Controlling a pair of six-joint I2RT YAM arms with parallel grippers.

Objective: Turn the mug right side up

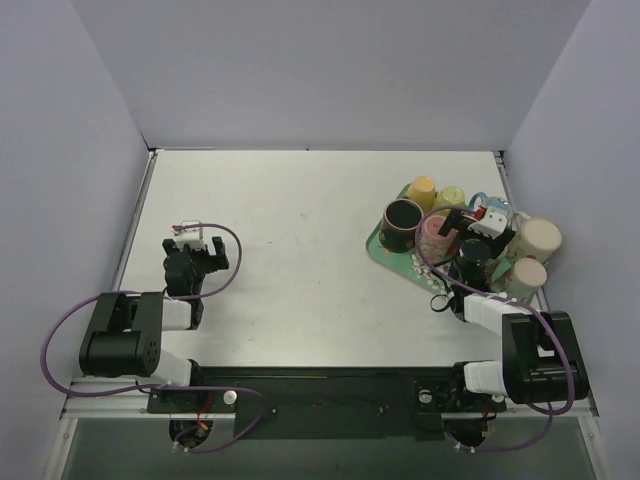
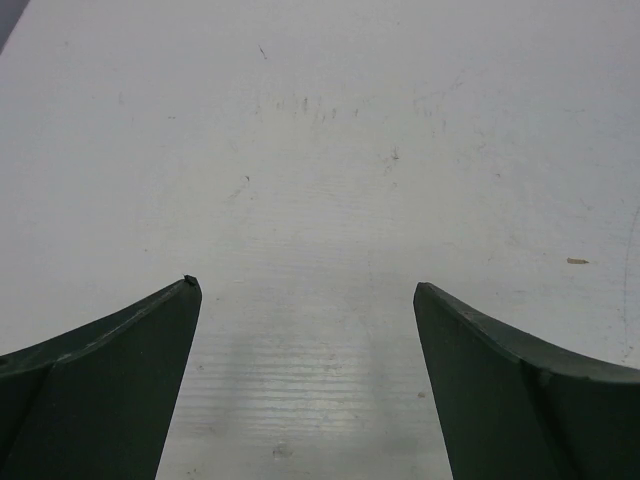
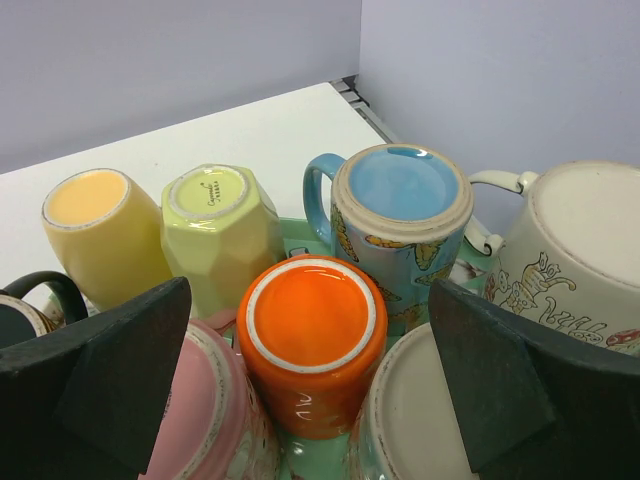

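Observation:
Several mugs stand upside down on a green tray [image 1: 383,250] at the right. In the right wrist view an orange mug [image 3: 312,325] stands base up in the middle, with a pink mug [image 3: 195,420], a cream mug [image 3: 425,420], a blue butterfly mug [image 3: 400,195], a lime mug [image 3: 215,215] and a yellow mug [image 3: 95,225] around it. My right gripper [image 3: 310,290] is open just above the orange mug, one finger on each side, touching nothing. In the top view that gripper [image 1: 472,228] hides the orange mug. My left gripper [image 1: 199,243] is open and empty over bare table [image 2: 305,285].
A dark mug [image 1: 404,215] stands right side up at the tray's left end. Two large cream mugs [image 1: 537,238] stand upside down at the tray's right, close to the right wall. The mugs are packed tightly together.

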